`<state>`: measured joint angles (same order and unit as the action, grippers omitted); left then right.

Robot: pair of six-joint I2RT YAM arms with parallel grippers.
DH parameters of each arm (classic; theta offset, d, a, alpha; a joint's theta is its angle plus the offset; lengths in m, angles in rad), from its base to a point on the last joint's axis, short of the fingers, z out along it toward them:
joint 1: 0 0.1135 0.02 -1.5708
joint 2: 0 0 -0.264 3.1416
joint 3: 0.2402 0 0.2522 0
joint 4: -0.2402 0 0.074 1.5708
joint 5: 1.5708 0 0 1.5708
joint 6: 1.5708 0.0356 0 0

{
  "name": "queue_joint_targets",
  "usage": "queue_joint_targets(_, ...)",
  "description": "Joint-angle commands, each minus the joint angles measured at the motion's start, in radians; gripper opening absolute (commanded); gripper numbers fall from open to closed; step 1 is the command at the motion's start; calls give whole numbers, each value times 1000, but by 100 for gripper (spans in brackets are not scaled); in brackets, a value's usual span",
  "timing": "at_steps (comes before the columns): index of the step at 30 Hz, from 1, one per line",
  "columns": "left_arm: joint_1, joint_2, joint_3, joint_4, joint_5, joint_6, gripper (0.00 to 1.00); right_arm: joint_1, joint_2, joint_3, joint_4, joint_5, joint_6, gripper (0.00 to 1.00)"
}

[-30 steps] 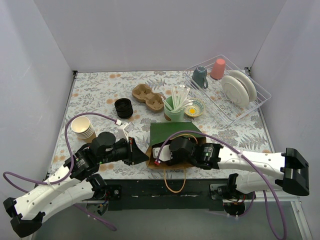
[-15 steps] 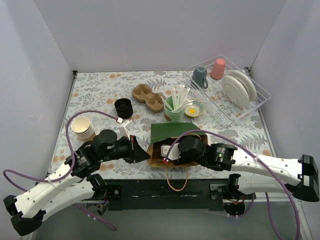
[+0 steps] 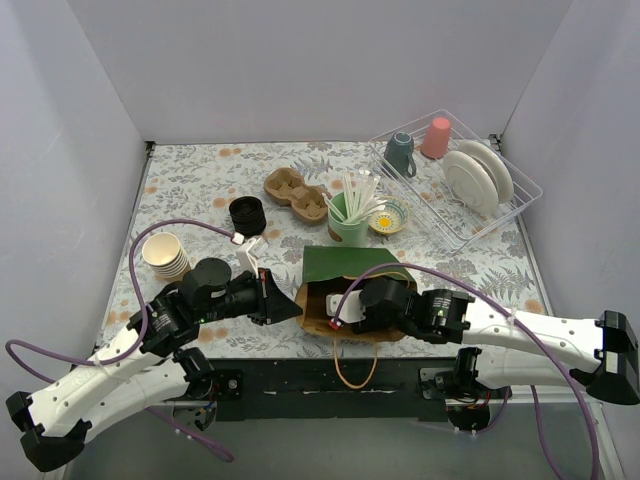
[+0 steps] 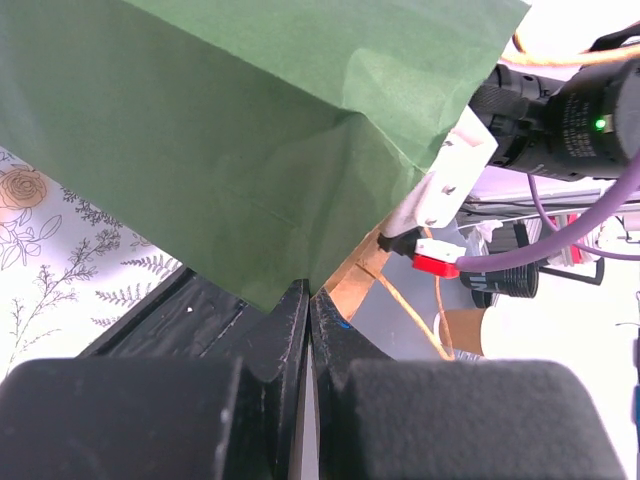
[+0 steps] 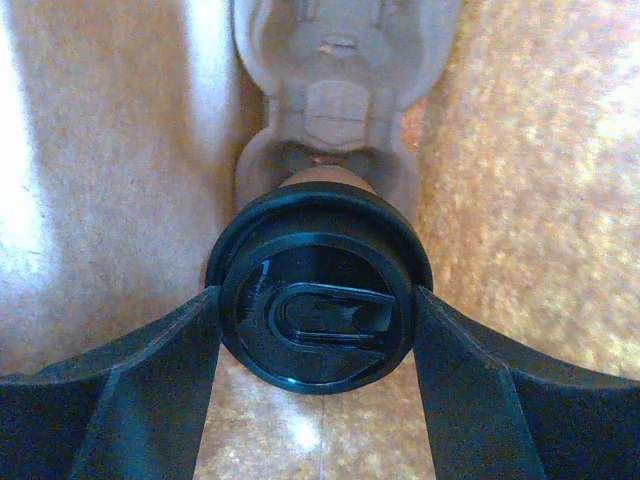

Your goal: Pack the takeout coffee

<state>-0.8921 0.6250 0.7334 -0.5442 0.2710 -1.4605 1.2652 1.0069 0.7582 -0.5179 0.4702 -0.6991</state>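
Observation:
A paper bag (image 3: 345, 265), green outside and brown inside, stands tipped toward me at the table's near edge. My left gripper (image 3: 288, 306) is shut on the bag's edge (image 4: 260, 130), the jaws (image 4: 308, 295) pressed together on the paper. My right gripper (image 3: 345, 308) reaches inside the bag. In the right wrist view its fingers (image 5: 150, 380) touch both sides of the takeout coffee's round black lid (image 5: 318, 295). The brown cup below is mostly hidden. A grey pulp carrier (image 5: 340, 100) lies behind it inside the bag.
Behind the bag stand a green cup of stirrers (image 3: 350, 215), a small bowl (image 3: 388, 216), a pulp carrier (image 3: 296, 195), a black lid stack (image 3: 247, 215) and stacked paper cups (image 3: 165, 257). A dish rack (image 3: 520, 190) with a teal mug (image 3: 400, 153) stands back right.
The bag's mouth has lifted and opened wider. My right arm has shifted right, its elbow lower, with the gripper still in the bag. My left gripper has moved slightly with the bag's edge.

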Motion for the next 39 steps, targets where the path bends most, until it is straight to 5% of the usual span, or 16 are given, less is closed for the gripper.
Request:
queue_joint_targets(1, 2, -11, -3, 21, 19, -9, 0, -3, -10, -16, 62, 22, -2, 32)
queue_joint_targets(33, 1, -33, -40, 38, 30, -66, 0, -12, 41, -163, 329, 88, -54, 41)
queue_joint_targets(39, 1, -28, -39, 38, 33, -67, 0, -13, 41, -160, 377, 110, -11, 36)
